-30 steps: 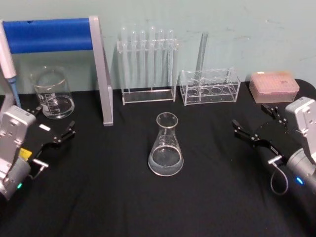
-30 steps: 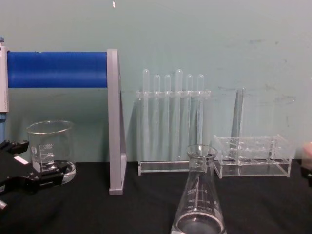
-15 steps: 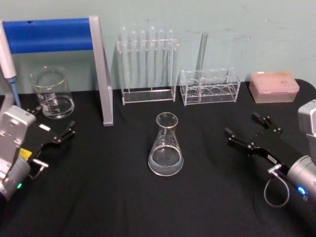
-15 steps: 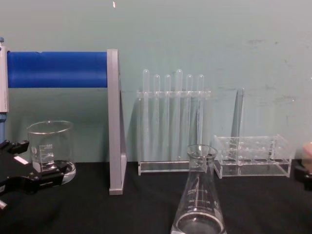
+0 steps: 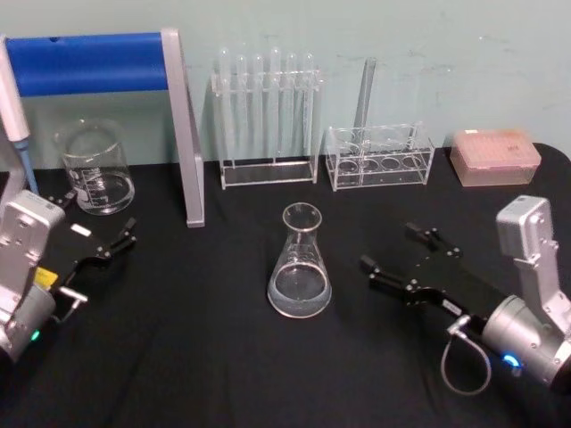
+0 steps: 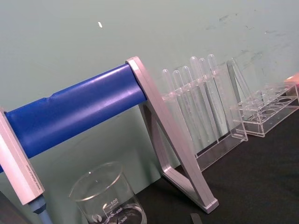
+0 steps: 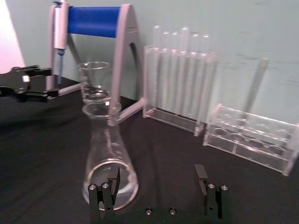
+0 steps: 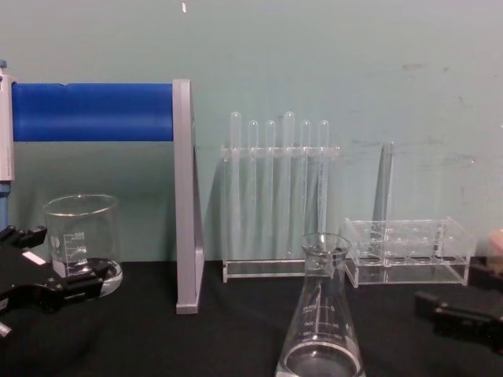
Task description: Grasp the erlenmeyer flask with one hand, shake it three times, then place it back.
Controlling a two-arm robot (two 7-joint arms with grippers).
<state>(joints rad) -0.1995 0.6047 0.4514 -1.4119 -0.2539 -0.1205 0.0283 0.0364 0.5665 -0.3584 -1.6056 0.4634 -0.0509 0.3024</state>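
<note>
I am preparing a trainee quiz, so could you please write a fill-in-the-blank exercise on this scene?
1. The erlenmeyer flask stands ___ on the black table.
2. The right gripper, to the flask's right and apart from it, holds its jaws ___.
3. Beside the left gripper stands a cylindrical glass ___.
Missing words: upright; open; beaker.

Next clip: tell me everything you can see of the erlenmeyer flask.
The erlenmeyer flask is clear glass, cone-shaped with a wide round base, narrow neck, flared lip and faint white marks. It stands upright on the black table in front of the test tube rack. Nothing touches it: the open right gripper is to its right, apart; the left gripper is far left.
</note>
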